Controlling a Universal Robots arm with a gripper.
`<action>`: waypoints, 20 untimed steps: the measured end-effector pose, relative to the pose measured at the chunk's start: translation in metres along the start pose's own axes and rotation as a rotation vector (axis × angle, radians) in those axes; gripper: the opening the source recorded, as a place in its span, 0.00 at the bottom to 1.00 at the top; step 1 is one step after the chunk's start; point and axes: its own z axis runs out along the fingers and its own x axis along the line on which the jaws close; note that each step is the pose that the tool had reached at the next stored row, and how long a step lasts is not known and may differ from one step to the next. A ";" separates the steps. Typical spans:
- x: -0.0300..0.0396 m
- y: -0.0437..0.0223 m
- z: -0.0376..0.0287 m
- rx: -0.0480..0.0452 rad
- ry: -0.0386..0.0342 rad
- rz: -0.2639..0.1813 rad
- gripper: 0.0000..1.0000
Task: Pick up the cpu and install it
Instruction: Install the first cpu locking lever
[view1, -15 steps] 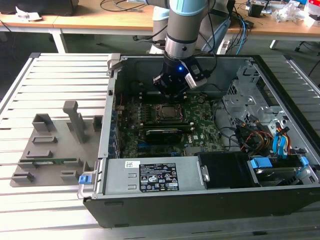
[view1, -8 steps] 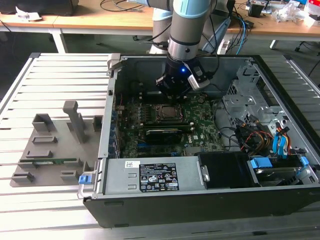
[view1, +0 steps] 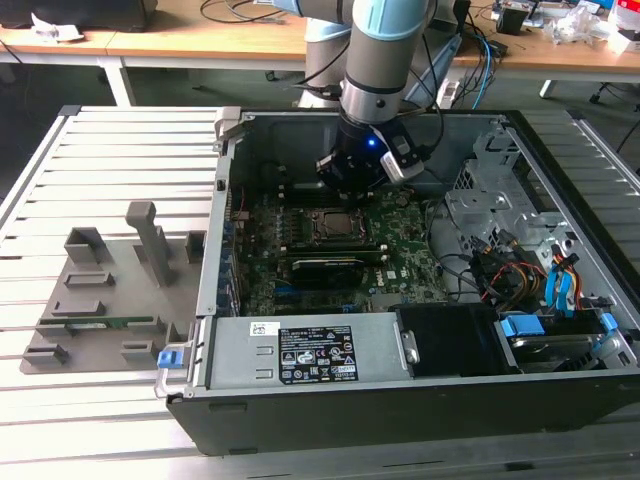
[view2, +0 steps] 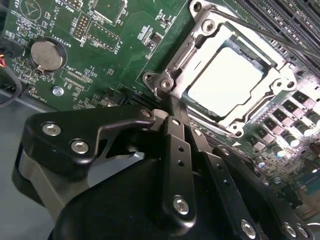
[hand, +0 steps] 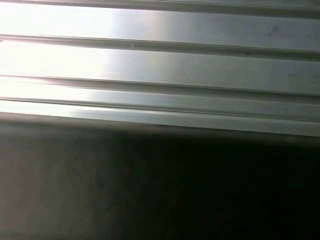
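Fingers (view2: 167, 97) closed, empty | cpu (view2: 226, 81) flat in socket (view2: 172, 62), top up

Open computer case (view1: 300, 350), gray holder tray (view1: 90, 300)

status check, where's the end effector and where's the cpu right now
End effector inside the open computer case, above the motherboard. Cpu seated in the socket frame, apart from the end effector. Nothing lying on the cpu.
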 end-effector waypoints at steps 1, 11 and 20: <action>0.0000 0.0000 0.0000 -0.0002 0.0000 0.000 0.11; 0.0034 -0.0152 -0.0074 0.0001 -0.0023 0.000 0.11; 0.0067 -0.0360 -0.0165 0.0002 -0.0053 0.000 0.11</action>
